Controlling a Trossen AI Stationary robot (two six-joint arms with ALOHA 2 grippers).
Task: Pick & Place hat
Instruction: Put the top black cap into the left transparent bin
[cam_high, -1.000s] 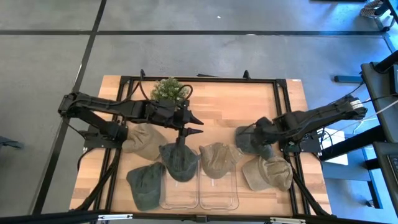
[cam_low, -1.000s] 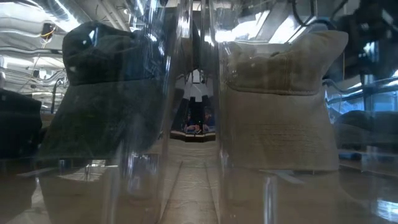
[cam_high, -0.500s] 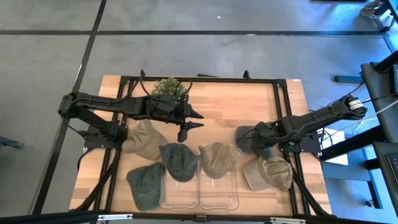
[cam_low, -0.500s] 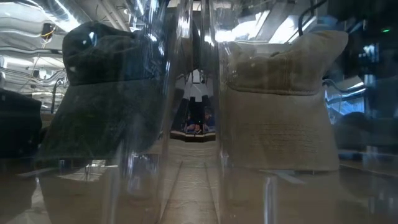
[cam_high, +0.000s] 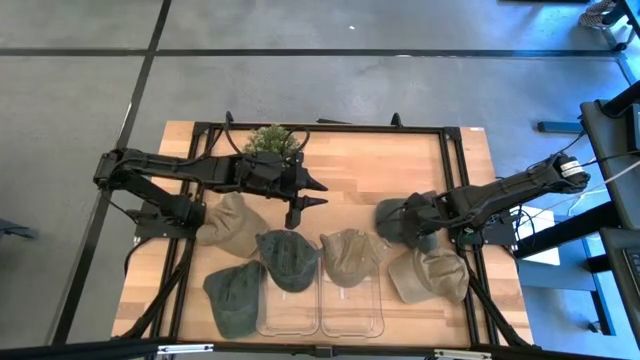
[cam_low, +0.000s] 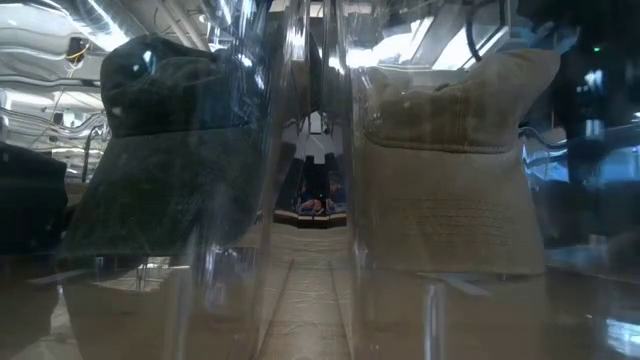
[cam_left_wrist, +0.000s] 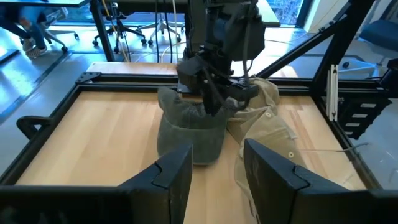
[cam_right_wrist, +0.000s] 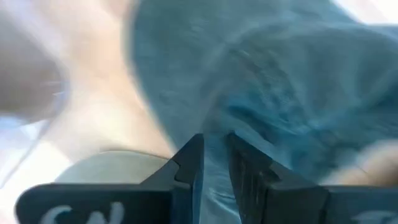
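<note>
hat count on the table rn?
6: tan hat under left arm, green hat front-left, dark hat and khaki hat over the bins, grey hat under right pincer, beige hat front-right.

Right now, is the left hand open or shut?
Open. The left hand holds nothing; its fingers stand apart over bare table.

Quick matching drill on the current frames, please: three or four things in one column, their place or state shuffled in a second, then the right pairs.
Things:
1. left claw
2. right claw
3. dark green hat
4. potted plant

Place or state:
A. at the table's far edge, behind the left arm
B. open, holding nothing, above bare wood
C. partly in the left clear bin
D. over the blue-grey hat at the table's right side

Pairs: 1-B, 2-D, 3-C, 4-A
</note>
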